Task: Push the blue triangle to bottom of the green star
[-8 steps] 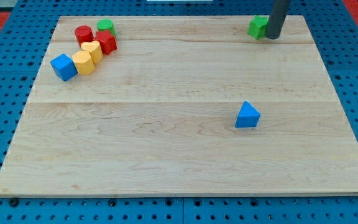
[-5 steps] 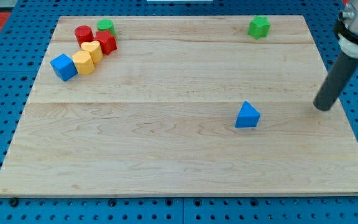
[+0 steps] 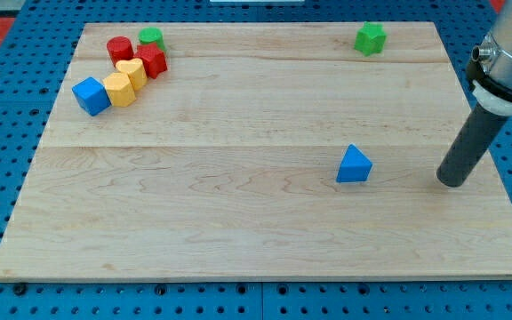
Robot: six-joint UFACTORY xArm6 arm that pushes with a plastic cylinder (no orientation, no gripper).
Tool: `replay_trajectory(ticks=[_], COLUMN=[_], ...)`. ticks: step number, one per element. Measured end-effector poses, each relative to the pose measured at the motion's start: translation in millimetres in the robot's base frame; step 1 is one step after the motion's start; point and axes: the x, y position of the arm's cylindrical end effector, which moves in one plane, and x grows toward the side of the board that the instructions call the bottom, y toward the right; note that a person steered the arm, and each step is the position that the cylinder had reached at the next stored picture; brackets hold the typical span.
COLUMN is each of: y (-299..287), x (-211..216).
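The rod's tip [image 3: 452, 182] rests on the wooden surface [image 3: 238, 222], near the blue triangle [image 3: 354, 165] on the view's right of it, with a clear gap between them. There is no claw to read (the arm ends in a plain dark rod). The green star [image 3: 371, 38] sits well apart at the view's top. A cluster of red, yellow, green and blue blocks lies top left.
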Motion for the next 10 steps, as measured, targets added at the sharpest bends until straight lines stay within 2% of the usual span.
replay_trajectory(ticks=[1,2,4,8,9,10], y=[-41,-111,-117,-116,-116,-123], x=[16,3,-41,-43,-30,-42])
